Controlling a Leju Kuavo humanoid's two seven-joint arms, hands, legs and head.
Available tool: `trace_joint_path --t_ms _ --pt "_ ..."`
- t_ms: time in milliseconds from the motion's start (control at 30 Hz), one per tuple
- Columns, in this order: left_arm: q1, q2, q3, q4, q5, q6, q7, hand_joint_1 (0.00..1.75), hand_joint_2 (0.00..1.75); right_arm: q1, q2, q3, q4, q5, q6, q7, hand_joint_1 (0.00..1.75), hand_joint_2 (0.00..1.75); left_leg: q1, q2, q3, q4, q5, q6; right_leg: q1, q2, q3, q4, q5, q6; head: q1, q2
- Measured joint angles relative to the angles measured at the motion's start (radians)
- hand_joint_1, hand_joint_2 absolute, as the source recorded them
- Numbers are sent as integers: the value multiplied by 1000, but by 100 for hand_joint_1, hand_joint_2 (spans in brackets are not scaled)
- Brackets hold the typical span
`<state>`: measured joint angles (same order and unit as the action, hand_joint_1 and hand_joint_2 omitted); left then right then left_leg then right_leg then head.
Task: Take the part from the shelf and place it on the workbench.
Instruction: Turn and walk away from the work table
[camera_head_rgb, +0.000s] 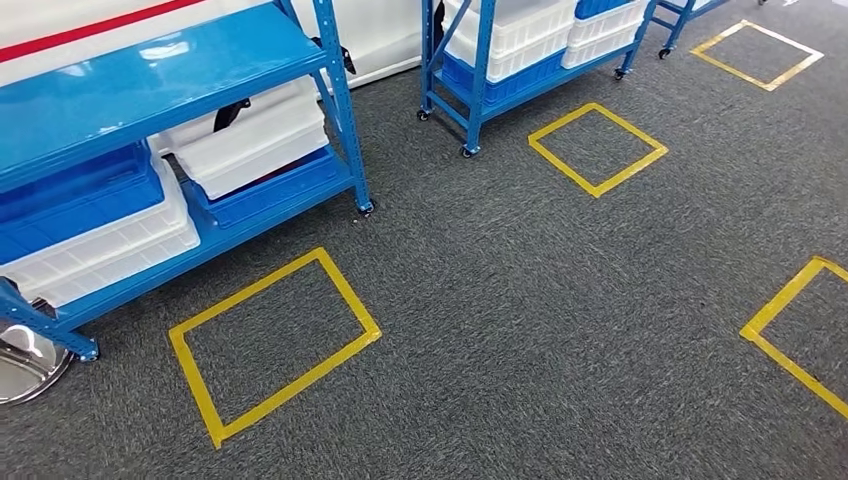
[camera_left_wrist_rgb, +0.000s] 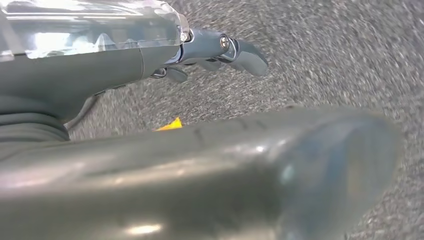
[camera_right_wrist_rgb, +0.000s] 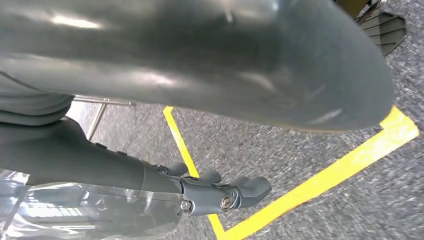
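step: approach, your robot faced blue steel shelf (camera_head_rgb: 200, 150) upper left, white plastic bins (camera_head_rgb: 250, 135) on it | part: couldn't be told | left hand (camera_left_wrist_rgb: 210, 52), right hand (camera_right_wrist_rgb: 220, 192): fingers loosely apart, holding nothing | next: you'd step closer, reach in

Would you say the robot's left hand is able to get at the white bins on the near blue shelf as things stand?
Probably not yet. The left hand hangs empty over the carpet, while the white bins sit inside the blue shelf ahead and to the left, apparently beyond its reach.
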<state>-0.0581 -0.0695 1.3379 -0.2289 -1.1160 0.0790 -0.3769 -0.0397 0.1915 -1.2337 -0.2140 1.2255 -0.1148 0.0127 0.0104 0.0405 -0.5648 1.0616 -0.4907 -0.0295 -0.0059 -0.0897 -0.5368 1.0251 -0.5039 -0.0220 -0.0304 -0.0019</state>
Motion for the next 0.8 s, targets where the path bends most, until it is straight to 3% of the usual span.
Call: trace_joint_path --t_ms 67,133,200,267,333,367,400,433,500,567,633,700,733,800 --pt "-1 0 0 0 0 0 1 0 0 -2 0 0 0 1 -3 3 0 0 -7 14 22 -51 10 13 2 -16 4 1 -3 11 0 0" --pt "3 0 2 0 -1 0 3 0 0 -7 0 0 0 2 -5 5 0 0 -6 -4 21 -56 16 23 1 -25 9 -1 -6 24 0 0" --pt "5 -3 4 0 -1 0 5 0 0 -8 -1 0 0 3 -7 5 0 0 1 -21 25 -65 26 35 -2 12 1 28 -33 36 2 0" --pt "2 -5 5 0 -1 1 6 0 0 -6 -1 0 0 4 -8 6 0 0 4 -39 23 -70 33 43 -5 68 -45 133 -98 41 4 0" --pt "0 -6 5 0 -2 1 7 0 0 -3 -2 0 0 5 -8 6 0 0 3 -62 19 -69 35 45 -7 85 -104 254 -146 42 4 0" --pt "0 -6 5 0 -2 0 7 0 0 -2 -2 0 0 5 -8 6 0 0 3 -75 18 -68 35 45 -8 86 -117 276 -143 42 4 0" --pt "1 -8 5 0 -2 0 7 0 0 -2 -3 0 0 6 -9 6 0 0 4 -89 19 -67 34 44 -10 88 -111 258 -118 42 4 0" --pt "1 -9 5 0 -3 0 7 0 0 -1 -4 0 0 6 -9 7 0 0 4 -103 21 -65 33 42 -13 94 -87 202 -77 42 4 0" --pt "0 -13 5 0 -3 0 5 0 0 1 -7 -1 0 8 -11 7 0 0 4 -129 18 -58 30 33 -19 135 -30 69 -13 41 4 0" --pt "-1 -15 5 0 -4 -1 3 0 0 1 -8 -1 0 10 -12 6 0 0 4 -150 11 -54 30 20 -19 161 -8 11 1 37 5 0" --pt "1 -16 5 0 -4 -1 2 0 0 -1 -8 -1 0 12 -13 6 0 0 6 -168 5 -56 33 7 -17 143 -8 7 3 28 5 0" --pt "4 -16 6 0 -5 -1 1 0 0 -3 -8 -2 0 12 -13 7 0 0 6 -142 -8 -33 17 -3 -19 119 -4 0 6 13 3 0" --pt "3 -17 6 0 -6 -1 1 0 0 -2 -8 -2 0 13 -13 7 0 0 5 -114 -27 6 -8 -6 -19 106 -3 -4 8 7 1 0" --pt "0 -18 6 0 -6 -2 1 0 0 1 -9 -3 0 13 -13 8 0 0 4 -63 -88 136 -75 -11 -14 77 -3 -5 6 -1 -2 0"
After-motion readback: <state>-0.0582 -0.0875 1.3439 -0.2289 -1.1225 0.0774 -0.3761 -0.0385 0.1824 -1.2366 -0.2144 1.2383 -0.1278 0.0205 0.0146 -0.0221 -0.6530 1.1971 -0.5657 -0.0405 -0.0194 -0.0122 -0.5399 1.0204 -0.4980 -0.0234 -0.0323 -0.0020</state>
